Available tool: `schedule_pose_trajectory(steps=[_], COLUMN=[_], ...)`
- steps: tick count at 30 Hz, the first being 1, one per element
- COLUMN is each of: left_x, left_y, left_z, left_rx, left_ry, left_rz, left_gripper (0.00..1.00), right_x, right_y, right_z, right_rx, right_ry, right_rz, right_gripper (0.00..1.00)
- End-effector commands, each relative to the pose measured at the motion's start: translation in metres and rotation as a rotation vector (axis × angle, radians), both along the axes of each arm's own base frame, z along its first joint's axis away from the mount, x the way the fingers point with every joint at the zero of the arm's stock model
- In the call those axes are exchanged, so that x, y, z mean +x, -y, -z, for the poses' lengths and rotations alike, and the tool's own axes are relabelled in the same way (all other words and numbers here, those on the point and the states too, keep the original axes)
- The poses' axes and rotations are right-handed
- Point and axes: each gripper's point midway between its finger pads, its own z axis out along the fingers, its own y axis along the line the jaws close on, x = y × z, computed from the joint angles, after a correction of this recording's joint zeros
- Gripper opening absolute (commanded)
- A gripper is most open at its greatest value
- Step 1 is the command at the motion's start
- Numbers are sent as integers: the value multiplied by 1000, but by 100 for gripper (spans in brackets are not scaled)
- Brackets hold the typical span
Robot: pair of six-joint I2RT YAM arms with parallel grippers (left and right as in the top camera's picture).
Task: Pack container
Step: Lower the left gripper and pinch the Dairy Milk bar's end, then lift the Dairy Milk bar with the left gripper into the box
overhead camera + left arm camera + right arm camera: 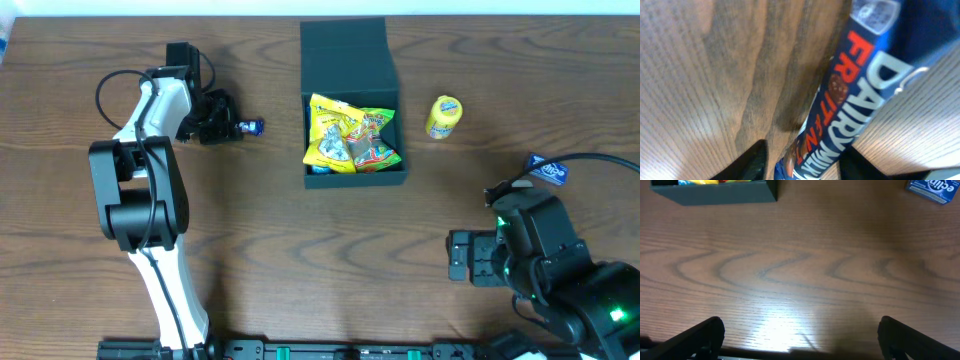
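The dark teal container [385, 95] stands open at the table's middle back, its flap lid [344, 45] folded away. Yellow snack packets [350, 138] lie inside it. My left gripper [232, 128] is left of the container, down at the table. Its fingers [805, 162] are open around a blue Dairy Milk bar [850, 100], which lies on the wood; a thin gap shows at the left finger. The bar's end shows in the overhead view [250, 126]. My right gripper [455, 257] is open and empty over bare wood [800, 340] at the front right.
A small yellow tub [444, 116] stands right of the container. A blue gum packet [549, 170] lies at the right edge and also shows in the right wrist view [935, 189]. The container's front wall shows at the top of that view [715, 195].
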Motion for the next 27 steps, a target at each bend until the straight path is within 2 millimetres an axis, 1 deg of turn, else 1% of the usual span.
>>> schedule_pose_trajectory(steps=[1, 4, 5, 6, 9, 10, 11, 12, 13, 21, 24, 27], left_x=[2, 2, 2, 2, 2, 2, 2, 2, 2, 3, 9, 21], left_y=[-3, -1, -1, -1, -2, -2, -2, -2, -3, 3, 10, 19], left_z=[-7, -7, -7, -7, -7, -7, -7, -7, -7, -10, -17, -38], left_rx=[12, -3, -2, -1, 3, 6, 7, 11, 12, -15, -53, -99], left_ry=[12, 14, 14, 15, 15, 14, 15, 17, 18, 34, 69, 137], left_rz=[-5, -1, -1, 1, 1, 1, 1, 8, 11, 35, 61, 117], left_gripper=[41, 41, 35, 24, 23, 21, 17, 9, 6, 6, 5, 6], right_x=[-1, -1, -1, -1, -1, -1, -1, -1, -1, -1, -1, -1], right_y=[-1, -1, -1, -1, -1, -1, -1, -1, -1, -1, -1, -1], right_z=[-1, -1, -1, -1, -1, -1, -1, -1, -1, -1, -1, -1], right_rx=[6, 5, 5, 5, 5, 5, 5, 5, 5, 5, 5, 5], right_ry=[3, 3, 4, 4, 4, 4, 4, 3, 4, 4, 4, 3], right_rz=[3, 3, 3, 3, 3, 3, 3, 3, 3, 3, 3, 3], right_gripper=[99, 99, 99, 99, 99, 99, 99, 99, 99, 99, 99, 99])
